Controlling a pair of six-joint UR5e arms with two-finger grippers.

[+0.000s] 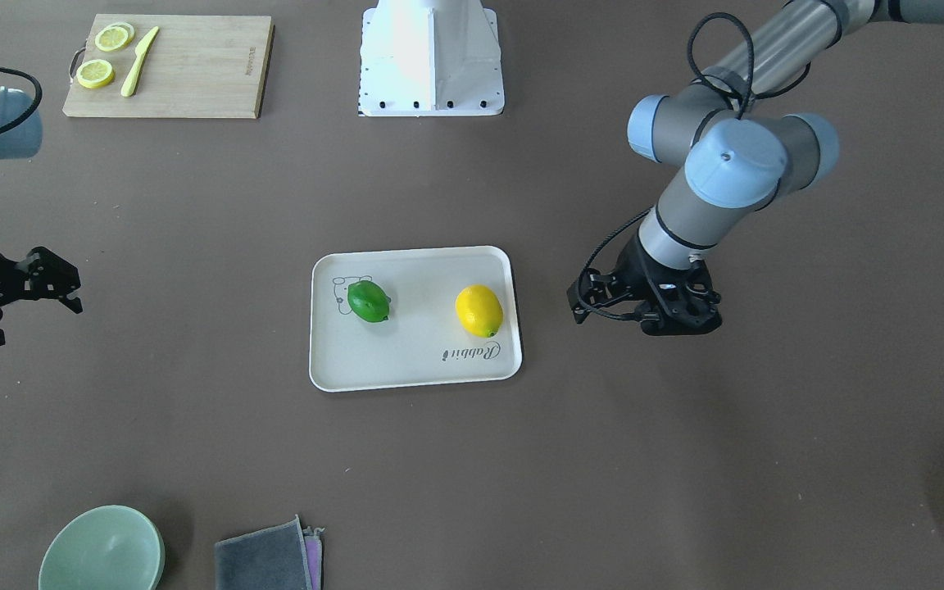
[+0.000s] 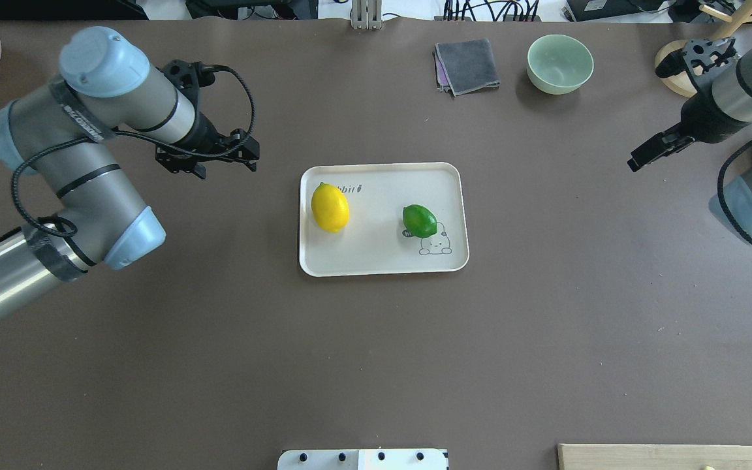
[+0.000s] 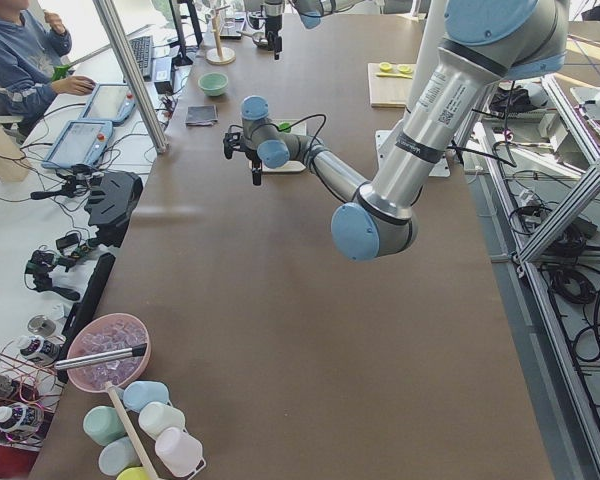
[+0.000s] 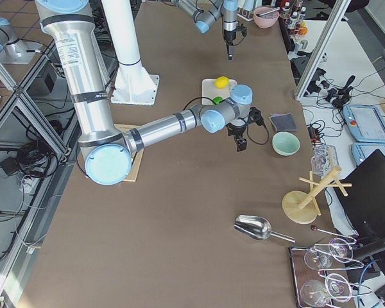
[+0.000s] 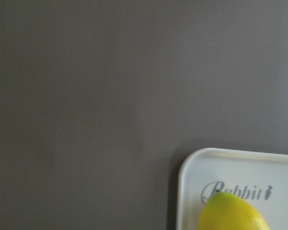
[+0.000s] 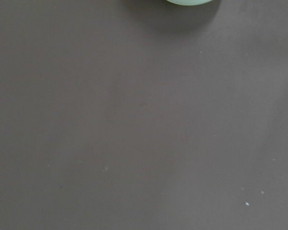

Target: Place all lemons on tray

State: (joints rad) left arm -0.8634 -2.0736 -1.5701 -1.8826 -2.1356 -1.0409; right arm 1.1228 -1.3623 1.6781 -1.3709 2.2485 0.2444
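Observation:
The off-white tray (image 1: 415, 352) lies in the middle of the table. The yellow lemon (image 1: 478, 310) and the green lemon (image 1: 369, 301) both rest on it, apart from each other. From overhead the yellow lemon (image 2: 329, 207) is at the tray's (image 2: 376, 251) left end and the green lemon (image 2: 420, 220) is by the cartoon drawing. My left gripper (image 2: 219, 166) hangs above bare table just left of the tray, open and empty. My right gripper (image 2: 643, 156) is far to the right, open and empty. The left wrist view shows the tray corner (image 5: 192, 163) and the lemon's tip (image 5: 233, 213).
A wooden cutting board (image 1: 185, 70) with lemon slices (image 1: 114, 37) and a yellow knife (image 1: 138, 61) sits beside the robot base (image 1: 431, 57). A green bowl (image 2: 559, 62), a grey cloth (image 2: 467, 65) and a wooden stand (image 2: 673, 65) are along the far edge.

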